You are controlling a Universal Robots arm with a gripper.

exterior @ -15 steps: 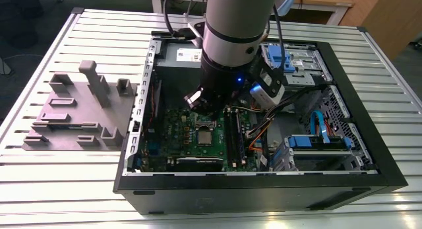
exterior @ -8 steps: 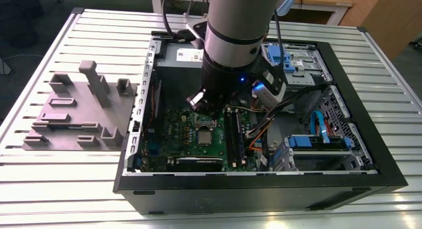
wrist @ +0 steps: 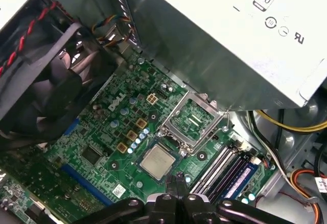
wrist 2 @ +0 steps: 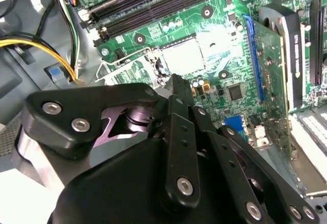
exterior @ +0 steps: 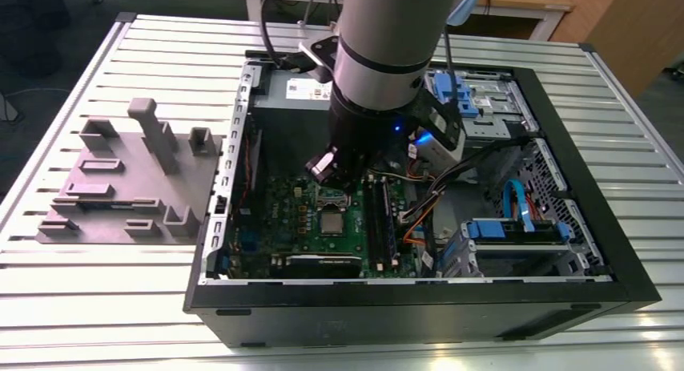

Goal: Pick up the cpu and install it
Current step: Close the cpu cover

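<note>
Pincer: tips pressed together, holding nothing, poised just above the board beside the chip; lower centre of the first wrist view.
Chip: silver square lying flat in its socket, centre of the frame; also seen mid-case in the exterior view.
Socket lid: metal frame flipped up, just past the chip.
Case: open on a slatted table.
Handling: probably light, stiff, slick-topped, fragile underneath; best gripped by opposite edges.

Silver-grey tubular arm, black screw-studded claw
</note>
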